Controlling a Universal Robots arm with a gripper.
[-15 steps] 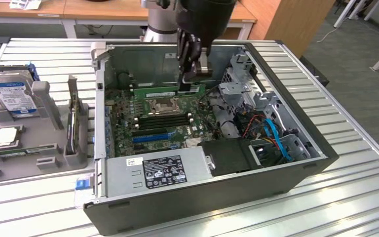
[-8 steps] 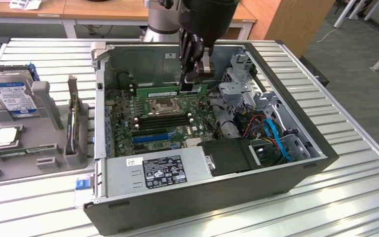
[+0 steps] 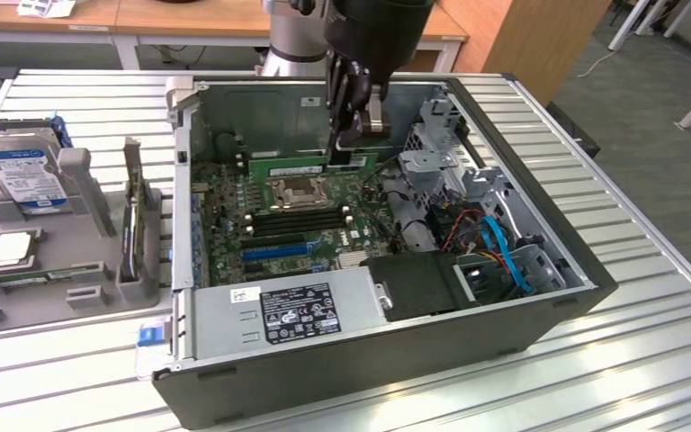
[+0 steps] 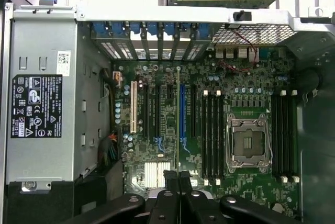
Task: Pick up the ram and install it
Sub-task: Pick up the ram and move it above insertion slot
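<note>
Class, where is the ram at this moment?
In the exterior view, the ram is held by the gripper above the open case, above the motherboard, near the processor socket.

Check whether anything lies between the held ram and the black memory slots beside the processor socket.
Nothing visible does. The end effector grips the ram edge-on above the motherboard; the black slots beside the processor socket look empty, with no cable across them.

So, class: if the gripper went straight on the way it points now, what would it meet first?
The gripper, shut on the ram, points down at the motherboard. The ram would likely land there first, seemingly by the blue slot, though depth is unclear.
</note>
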